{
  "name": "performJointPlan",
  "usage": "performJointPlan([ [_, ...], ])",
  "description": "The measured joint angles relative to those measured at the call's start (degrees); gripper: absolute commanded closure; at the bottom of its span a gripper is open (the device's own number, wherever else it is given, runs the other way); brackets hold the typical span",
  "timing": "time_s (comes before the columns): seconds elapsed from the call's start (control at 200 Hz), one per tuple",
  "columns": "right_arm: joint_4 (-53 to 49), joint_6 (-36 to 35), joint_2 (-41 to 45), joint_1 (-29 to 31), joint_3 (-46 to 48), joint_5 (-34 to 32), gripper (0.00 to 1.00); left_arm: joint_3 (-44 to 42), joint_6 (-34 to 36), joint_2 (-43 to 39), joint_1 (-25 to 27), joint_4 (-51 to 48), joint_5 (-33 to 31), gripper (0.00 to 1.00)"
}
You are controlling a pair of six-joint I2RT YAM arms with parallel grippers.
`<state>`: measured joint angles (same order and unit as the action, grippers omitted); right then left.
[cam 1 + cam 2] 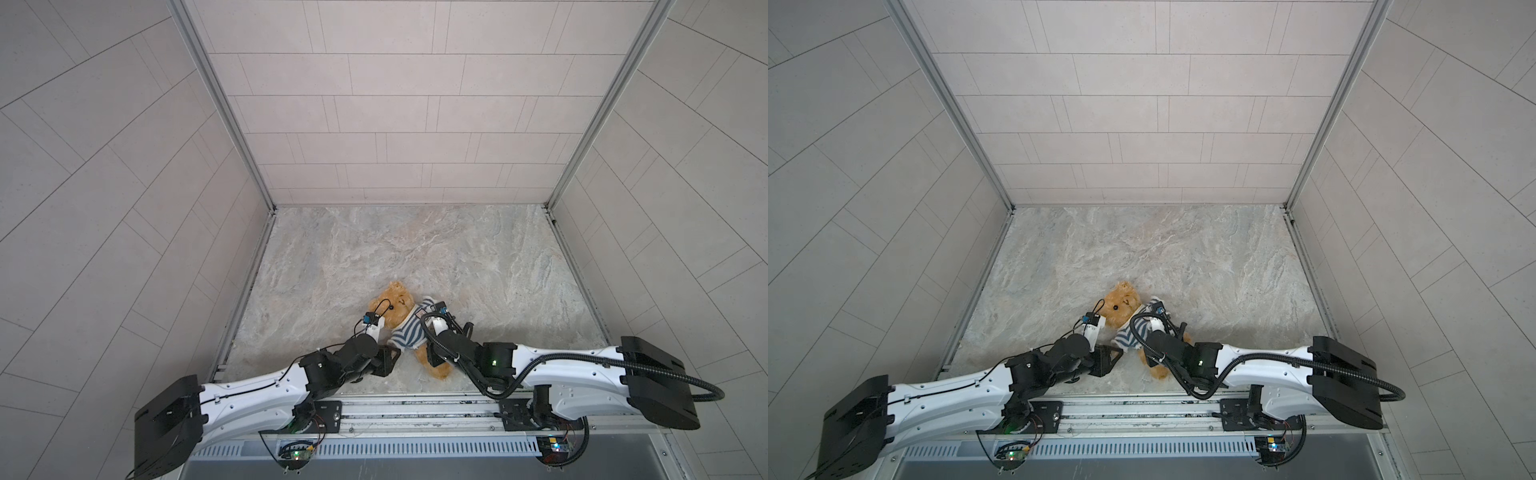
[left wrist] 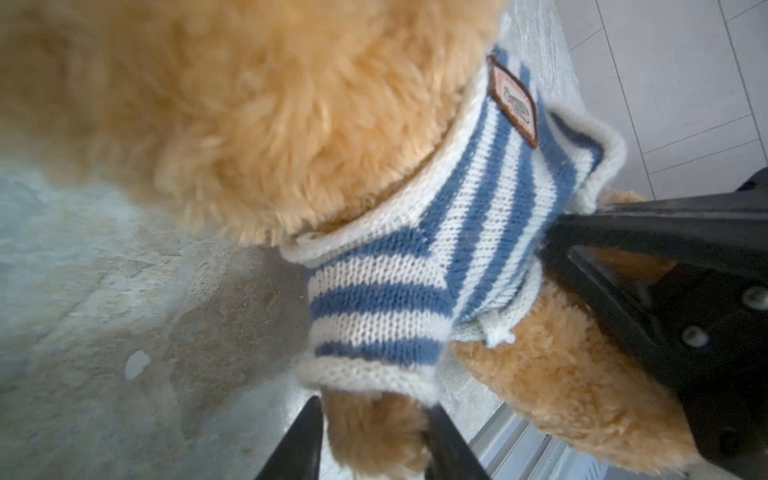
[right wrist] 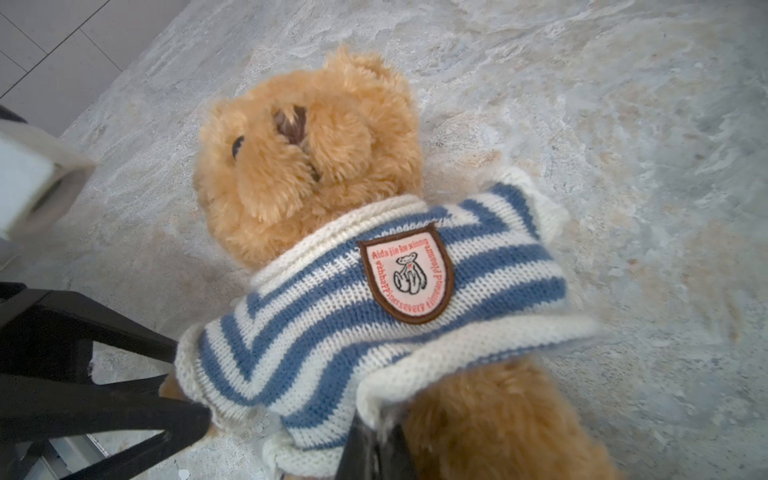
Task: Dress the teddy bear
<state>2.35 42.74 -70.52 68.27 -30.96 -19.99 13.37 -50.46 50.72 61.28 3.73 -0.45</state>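
While left claw clamps the teddy bear by a paw, I'd ease right claw — pinching the shirt hem — toward its feet.

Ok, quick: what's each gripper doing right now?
Left gripper: closed on an arm of the fluffy golden-brown teddy bear.
Right gripper: shut, pinching the hem of the blue-and-white striped knitted sweater.

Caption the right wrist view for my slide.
Right gripper pinching the hem of the striped sweater on a teddy bear lying on a marbled tabletop.
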Motion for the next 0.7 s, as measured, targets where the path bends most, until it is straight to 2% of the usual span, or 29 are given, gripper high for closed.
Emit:
performJointPlan([
  [0.105,-0.02,0.22,0.02,0.11,0.28,-0.02,1.0,0.0,0.17,0.35,0.0,-0.13,0.15,0.55],
  [0.375,0.02,0.61,0.24,0.35,0.5,-0.04,1.0,0.0,0.96,2.4,0.66,0.83,0.85,0.65],
  [0.566,0.02,0.85,0.46,0.37,0.94,-0.13,1.0,0.0,2.14,2.64,1.4,0.83,1.53,0.56],
  [0.696,0.0,0.85,0.59,0.35,0.98,-0.28,1.0,0.22,3.23,1.2,1.44,-0.42,1.9,0.54],
])
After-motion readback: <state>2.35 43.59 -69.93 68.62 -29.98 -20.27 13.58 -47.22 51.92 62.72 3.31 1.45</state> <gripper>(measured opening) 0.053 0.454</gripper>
